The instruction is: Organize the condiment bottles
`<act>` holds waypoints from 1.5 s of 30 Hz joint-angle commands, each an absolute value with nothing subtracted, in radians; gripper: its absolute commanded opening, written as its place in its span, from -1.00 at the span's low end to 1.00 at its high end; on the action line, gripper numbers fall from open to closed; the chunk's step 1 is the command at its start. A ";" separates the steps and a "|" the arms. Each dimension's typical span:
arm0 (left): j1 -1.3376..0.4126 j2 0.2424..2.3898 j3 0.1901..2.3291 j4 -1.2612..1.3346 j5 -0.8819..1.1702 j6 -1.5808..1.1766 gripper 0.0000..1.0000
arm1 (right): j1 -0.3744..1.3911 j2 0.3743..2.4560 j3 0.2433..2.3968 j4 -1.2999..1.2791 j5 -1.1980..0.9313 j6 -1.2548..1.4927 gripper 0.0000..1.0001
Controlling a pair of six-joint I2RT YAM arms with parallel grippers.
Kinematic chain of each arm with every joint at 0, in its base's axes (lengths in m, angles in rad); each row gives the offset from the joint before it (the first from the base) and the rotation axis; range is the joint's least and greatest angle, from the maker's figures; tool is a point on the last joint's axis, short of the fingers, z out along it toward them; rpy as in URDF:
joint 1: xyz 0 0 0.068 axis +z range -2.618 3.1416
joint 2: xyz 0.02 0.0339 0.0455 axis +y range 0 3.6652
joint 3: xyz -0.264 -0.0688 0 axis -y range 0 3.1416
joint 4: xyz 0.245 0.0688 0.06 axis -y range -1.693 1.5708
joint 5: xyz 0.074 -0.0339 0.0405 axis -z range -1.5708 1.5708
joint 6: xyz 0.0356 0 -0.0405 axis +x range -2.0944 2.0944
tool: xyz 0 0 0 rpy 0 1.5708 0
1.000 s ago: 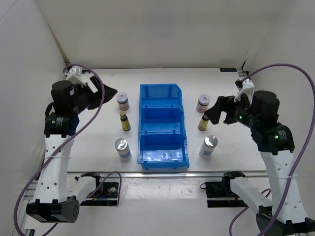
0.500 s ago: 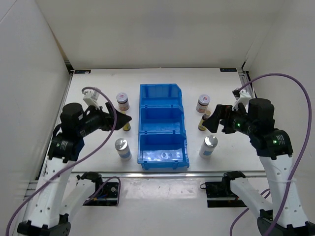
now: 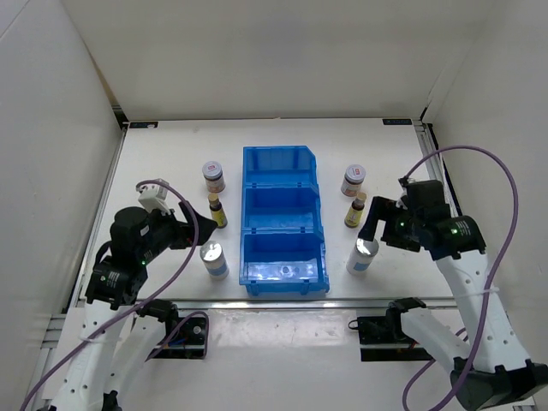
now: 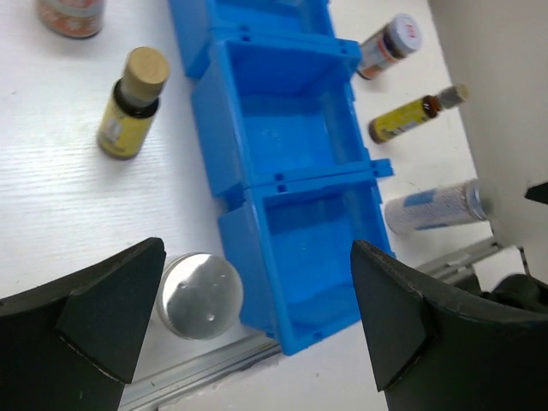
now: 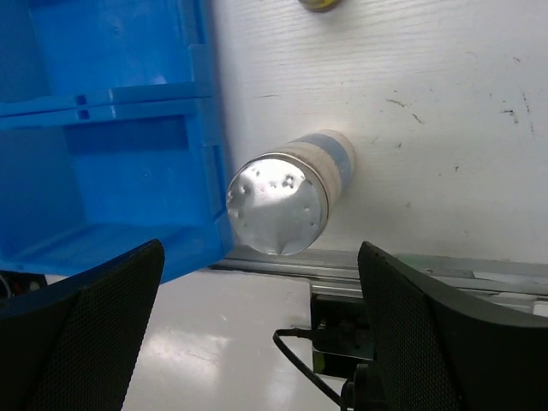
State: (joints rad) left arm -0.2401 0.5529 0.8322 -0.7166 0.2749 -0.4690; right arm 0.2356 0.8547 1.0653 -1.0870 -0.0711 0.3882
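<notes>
Six condiment bottles stand beside the blue bin [image 3: 282,218]. On its left are a white-lidded jar [image 3: 213,176], a brown bottle [image 3: 217,211] and a silver-topped cylinder [image 3: 213,258]. On its right are a jar [image 3: 353,181], a brown bottle [image 3: 355,211] and a silver-topped cylinder [image 3: 363,254]. My left gripper [image 3: 190,231] is open and empty, above and just left of the left cylinder [image 4: 199,295]. My right gripper [image 3: 375,224] is open and empty, above the right cylinder [image 5: 282,201], which lies between its fingers in the right wrist view.
The bin's three compartments [image 4: 291,171] hold nothing. A metal rail [image 3: 274,301] runs along the table's near edge, close to both cylinders. White walls enclose the table on the left, back and right.
Both arms have come down and toward the near edge. The left gripper moved from beside the left jar to the left cylinder. The right gripper moved from the right brown bottle toward the right cylinder.
</notes>
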 commanded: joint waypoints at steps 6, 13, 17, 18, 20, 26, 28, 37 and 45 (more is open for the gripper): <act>-0.247 0.565 0.824 -0.744 0.106 -0.509 1.00 | 0.385 0.965 1.000 -1.034 0.107 0.518 0.92; -0.247 0.575 0.813 -0.744 0.074 -0.529 1.00 | 0.466 1.098 1.000 -1.025 0.238 0.587 0.89; -0.247 0.575 0.813 -0.744 0.054 -0.538 1.00 | 0.497 1.137 0.991 -1.016 0.273 0.612 0.69; -0.247 0.575 0.813 -0.744 0.054 -0.538 1.00 | 0.497 1.146 0.982 -1.015 0.282 0.621 0.61; -0.247 0.575 0.804 -0.744 0.043 -0.538 1.00 | 0.497 1.146 0.971 -1.015 0.282 0.621 0.37; -0.247 0.575 0.804 -0.744 0.025 -0.548 1.00 | 0.506 1.091 1.008 -1.069 0.299 0.630 -0.17; -0.247 0.575 0.804 -0.744 0.025 -0.548 1.00 | 0.518 1.072 1.090 -1.113 0.322 0.598 -0.34; -0.247 0.575 0.795 -0.744 0.005 -0.557 1.00 | 0.633 1.121 1.466 -1.173 0.255 0.477 -0.81; -0.247 0.575 0.795 -0.744 0.014 -0.557 1.00 | 0.872 1.258 1.462 -1.008 0.265 0.486 -0.96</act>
